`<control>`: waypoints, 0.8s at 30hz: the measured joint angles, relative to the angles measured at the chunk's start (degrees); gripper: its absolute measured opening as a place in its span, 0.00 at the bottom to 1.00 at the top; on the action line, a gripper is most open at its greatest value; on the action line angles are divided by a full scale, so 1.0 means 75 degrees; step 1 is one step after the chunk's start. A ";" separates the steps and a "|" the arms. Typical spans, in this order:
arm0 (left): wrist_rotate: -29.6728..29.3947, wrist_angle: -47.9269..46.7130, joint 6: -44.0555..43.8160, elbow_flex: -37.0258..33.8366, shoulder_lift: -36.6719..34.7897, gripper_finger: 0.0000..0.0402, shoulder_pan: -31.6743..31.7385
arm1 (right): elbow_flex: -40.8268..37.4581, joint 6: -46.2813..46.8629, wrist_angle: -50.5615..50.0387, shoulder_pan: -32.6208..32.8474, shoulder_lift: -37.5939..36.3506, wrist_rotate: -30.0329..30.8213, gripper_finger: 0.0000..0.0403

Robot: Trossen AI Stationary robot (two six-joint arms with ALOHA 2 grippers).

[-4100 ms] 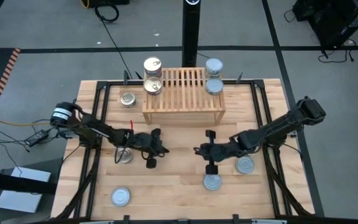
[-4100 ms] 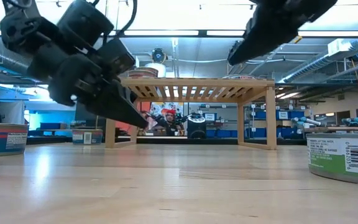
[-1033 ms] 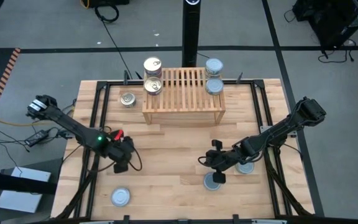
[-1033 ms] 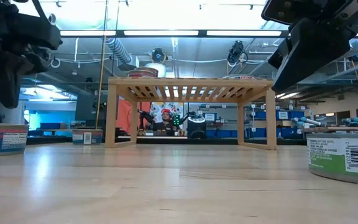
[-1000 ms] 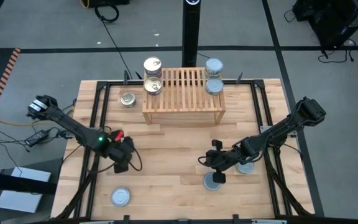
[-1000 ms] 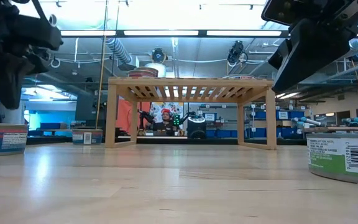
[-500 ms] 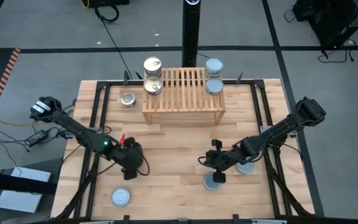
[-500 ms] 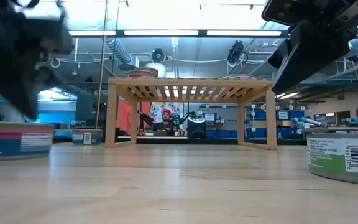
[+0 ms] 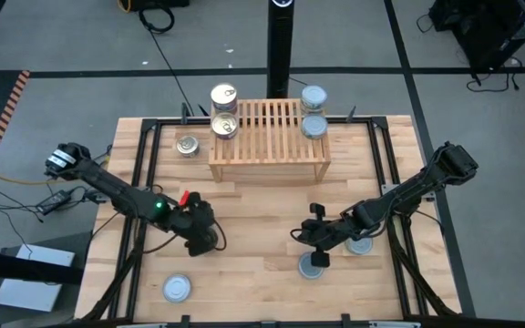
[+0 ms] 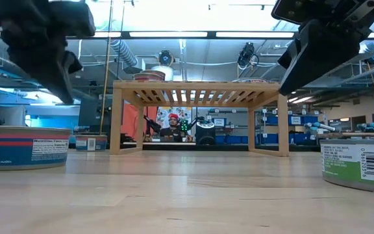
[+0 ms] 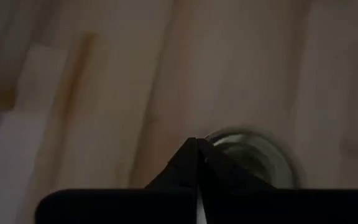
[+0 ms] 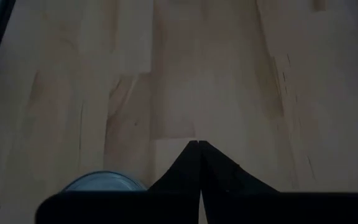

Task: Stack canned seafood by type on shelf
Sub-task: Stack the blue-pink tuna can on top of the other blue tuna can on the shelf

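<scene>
Sliding toward the table's middle, the left gripper (image 9: 204,239) is now covering a tin (image 11: 253,158) it sat beside a moment ago, its fingers pressed together, gripping nothing. On the near side of the shelf (image 9: 268,137), the right gripper (image 9: 312,242) is hovering, fingers pinched together, just above a silver-lidded tin (image 9: 312,265).

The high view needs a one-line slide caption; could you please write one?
Overhead: tins stacked at both ends of the shelf, loose tins on the table, left gripper and right gripper shut above it.
</scene>
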 joint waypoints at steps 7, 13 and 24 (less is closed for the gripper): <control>0.1121 -0.0088 0.0032 -0.0153 0.0009 0.05 0.0332 | 0.0000 -0.0342 0.0302 -0.0005 0.0000 0.0002 0.03; 0.1142 0.0342 -0.0178 -0.0153 0.0003 0.17 0.0512 | 0.0000 -0.0366 0.0468 -0.0044 0.0000 0.0000 0.03; 0.1220 -0.0004 -0.0423 -0.0153 0.0003 0.33 0.0847 | 0.0000 -0.0702 0.0736 -0.0237 0.0000 0.0002 0.03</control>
